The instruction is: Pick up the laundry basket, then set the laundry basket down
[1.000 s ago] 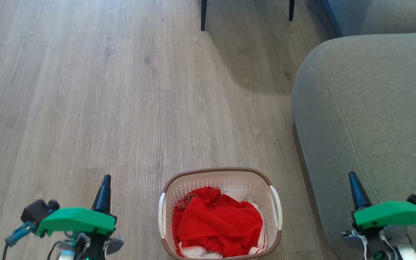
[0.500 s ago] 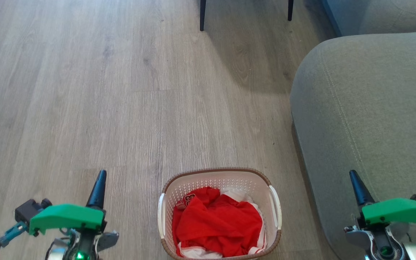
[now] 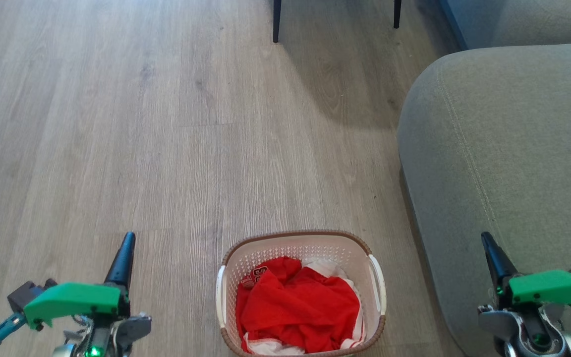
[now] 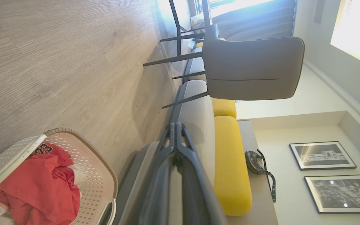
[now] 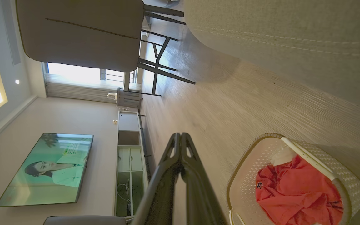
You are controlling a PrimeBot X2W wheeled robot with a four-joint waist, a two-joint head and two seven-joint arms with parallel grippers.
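The left end effector (image 4: 177,125) rises from the bottom edge, its two long dark fingers pressed together and holding nothing. Apart from it, at the lower left, a cream-white perforated plastic laundry basket (image 4: 95,168) with a brown woven-look rim stands on the grey wood-plank floor (image 4: 58,62), a crumpled red cloth garment (image 4: 39,184) inside. Beyond are a grey fabric sofa (image 4: 198,109) with yellow cushions (image 4: 230,168) and a grey upholstered chair (image 4: 252,68) on thin dark legs.

The floor (image 3: 166,124) is viewed steeply downward from the head camera. Both wrist views are taken low and rolled sideways; the laundry basket (image 3: 293,248) and the sofa (image 3: 503,148) are shared by all three.
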